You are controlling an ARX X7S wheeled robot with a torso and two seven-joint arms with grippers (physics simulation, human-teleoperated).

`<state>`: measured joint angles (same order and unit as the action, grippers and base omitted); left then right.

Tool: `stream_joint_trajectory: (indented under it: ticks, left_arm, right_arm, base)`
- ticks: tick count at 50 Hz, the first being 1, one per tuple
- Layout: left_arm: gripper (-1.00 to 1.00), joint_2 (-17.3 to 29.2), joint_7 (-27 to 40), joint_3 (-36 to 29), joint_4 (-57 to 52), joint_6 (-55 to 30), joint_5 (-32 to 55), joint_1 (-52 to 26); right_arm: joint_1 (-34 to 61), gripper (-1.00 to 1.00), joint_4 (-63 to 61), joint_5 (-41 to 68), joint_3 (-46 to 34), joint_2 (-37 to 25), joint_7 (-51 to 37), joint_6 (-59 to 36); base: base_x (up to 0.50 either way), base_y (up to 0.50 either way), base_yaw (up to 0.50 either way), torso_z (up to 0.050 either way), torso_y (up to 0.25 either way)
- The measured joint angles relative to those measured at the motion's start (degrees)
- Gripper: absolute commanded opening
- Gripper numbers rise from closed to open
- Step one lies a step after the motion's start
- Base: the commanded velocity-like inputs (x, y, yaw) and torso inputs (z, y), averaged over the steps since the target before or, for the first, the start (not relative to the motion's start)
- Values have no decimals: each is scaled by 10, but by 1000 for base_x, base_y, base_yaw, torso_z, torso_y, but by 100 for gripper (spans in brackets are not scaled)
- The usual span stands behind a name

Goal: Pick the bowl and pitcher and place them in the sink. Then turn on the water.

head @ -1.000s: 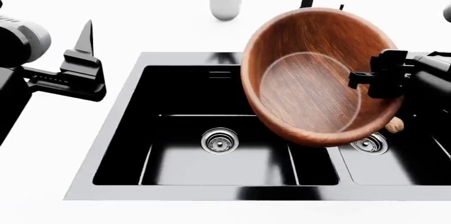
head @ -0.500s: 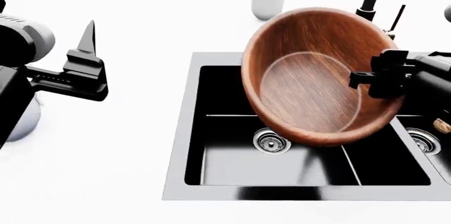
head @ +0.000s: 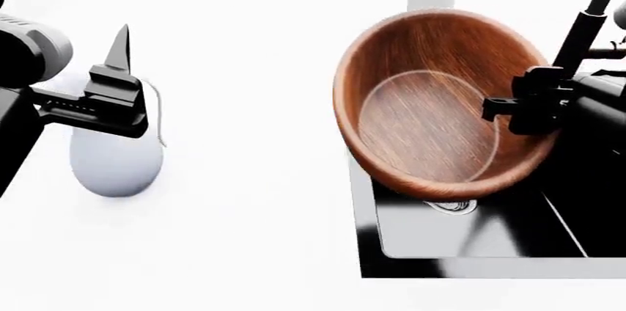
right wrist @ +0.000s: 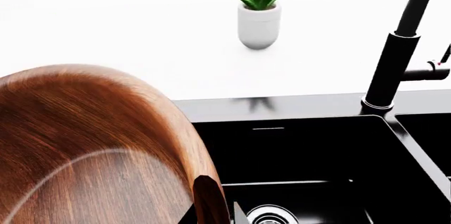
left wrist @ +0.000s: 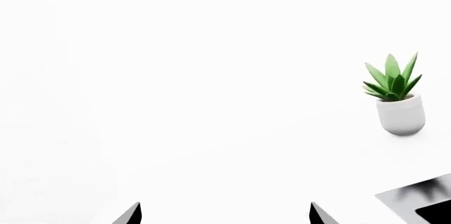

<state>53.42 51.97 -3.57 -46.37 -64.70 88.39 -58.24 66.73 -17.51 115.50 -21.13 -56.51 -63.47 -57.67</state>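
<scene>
The right gripper [head: 511, 114] pinches the tilted bowl [head: 435, 102] by its rim above the sink [head: 470, 249]. The left gripper [head: 119, 69] hangs open near the pitcher [head: 116, 158]. Such a thin edge-hold could let the bowl slip.

head view high over counter, wrist views low, sharing potted plant [left wrist: 398, 97]

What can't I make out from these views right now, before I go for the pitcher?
- Pitcher: head view, neck, mouth and part of the handle hidden behind the left gripper; absent from both wrist views.
- Sink: head view, drain and far wall covered by the bowl; right basin cut off.
- Faucet: top cut off in both views that show it.
</scene>
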Motion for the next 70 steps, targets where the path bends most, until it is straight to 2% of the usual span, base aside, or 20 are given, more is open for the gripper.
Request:
stream_joint_trajectory:
  ticks: [13,28,36,52,70]
  left_arm:
    - [100,2,-1,-4,1,2,-4,0]
    - [100,10,-36,17,13,24,-11,30]
    - [100,21,-103,66,40,55,-14,90]
    - [100,42,-257,187,77,99,-57,263]
    - [100,46,-339,291,66,111,-82,393]
  right_arm:
    - [-6,-100,-1,-4,1,-1,6,6]
    - [-13,-100,-2,-4,4,-3,8,17]
    - [-13,-100,-1,-9,2,0,8,19]
    - [1,-100,8,-21,-14,19,5,17]
    - [18,-100,15,-23,-29,35,-2,14]
  base:
    - [-1,483,0,0,1]
    - [0,1,0,0,0]
    - [0,0,0,0,0]
    - [0,0,0,0,1]
    - [0,0,0,0,0]
